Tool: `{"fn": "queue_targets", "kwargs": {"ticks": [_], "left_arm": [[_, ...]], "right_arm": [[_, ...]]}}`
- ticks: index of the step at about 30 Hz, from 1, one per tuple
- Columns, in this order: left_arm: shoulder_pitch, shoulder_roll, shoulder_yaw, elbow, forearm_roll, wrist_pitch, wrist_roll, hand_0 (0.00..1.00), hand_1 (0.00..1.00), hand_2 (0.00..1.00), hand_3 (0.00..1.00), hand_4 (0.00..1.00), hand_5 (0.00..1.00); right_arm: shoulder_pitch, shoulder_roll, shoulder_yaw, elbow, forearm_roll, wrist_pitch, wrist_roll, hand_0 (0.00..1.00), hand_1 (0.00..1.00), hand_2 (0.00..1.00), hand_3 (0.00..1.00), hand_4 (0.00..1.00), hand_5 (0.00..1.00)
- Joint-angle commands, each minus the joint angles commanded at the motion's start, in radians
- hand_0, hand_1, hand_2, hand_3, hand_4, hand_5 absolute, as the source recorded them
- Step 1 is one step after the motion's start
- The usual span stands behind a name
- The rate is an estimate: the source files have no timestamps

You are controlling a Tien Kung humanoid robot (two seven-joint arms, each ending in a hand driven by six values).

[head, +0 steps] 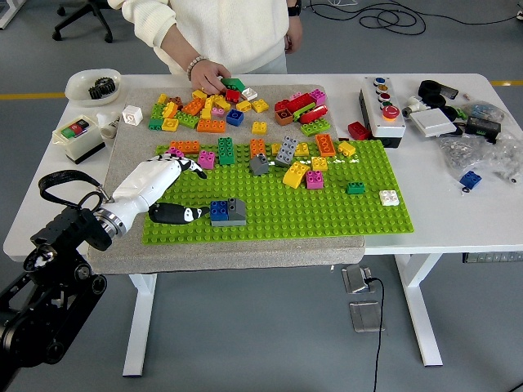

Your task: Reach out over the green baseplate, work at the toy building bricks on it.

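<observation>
The green baseplate (327,208) lies on a grey mat in the middle of the table and carries several scattered bricks. A blue brick (219,211) and a grey brick (236,211) stand joined side by side near its front left. My left hand (192,192) is open over the plate's left edge, its white fingers (176,167) spread and its dark thumb (178,214) pointing at the blue brick from just left of it, holding nothing. Further bricks sit along the plate's far edge, among them a green one (225,150) and a yellow one (295,174).
A person stands at the far side, one hand (208,76) resting on a green brick (233,83) in the loose brick pile (212,106). A button box (382,109) stands at the right, a switch box (78,136) and a white bowl (92,85) at the left.
</observation>
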Motion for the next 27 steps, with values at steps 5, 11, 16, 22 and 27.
{"fn": "queue_targets", "kwargs": {"ticks": [5,11,16,22,27], "left_arm": [[0.021,0.003,0.01,-0.005,0.0,0.009,-0.006,0.998,0.995,0.94,0.608,0.998,0.638],[0.03,-0.002,0.028,-0.006,0.0,0.011,-0.01,0.998,0.998,0.948,0.613,0.998,0.664],[0.026,-0.009,0.04,-0.001,0.0,0.01,-0.009,0.998,0.998,0.951,0.621,0.998,0.682],[0.016,-0.019,0.055,0.009,0.0,0.008,-0.007,0.998,0.998,0.952,0.625,0.998,0.692],[0.011,-0.026,0.064,0.014,0.0,0.007,-0.006,0.998,0.998,0.956,0.625,0.998,0.698]], "right_arm": [[-0.002,0.001,0.001,0.0,-0.002,0.001,-0.001,0.737,0.615,0.635,0.54,0.77,0.49],[-0.002,0.0,0.0,0.0,-0.004,0.0,0.0,0.737,0.615,0.634,0.54,0.769,0.49],[-0.001,0.0,-0.001,0.0,-0.004,0.001,0.0,0.736,0.615,0.634,0.54,0.769,0.49],[0.001,-0.001,-0.001,0.0,-0.003,0.0,0.0,0.736,0.615,0.634,0.54,0.769,0.489],[0.002,-0.001,0.0,0.0,-0.002,0.0,0.0,0.735,0.615,0.635,0.54,0.769,0.489]]}}
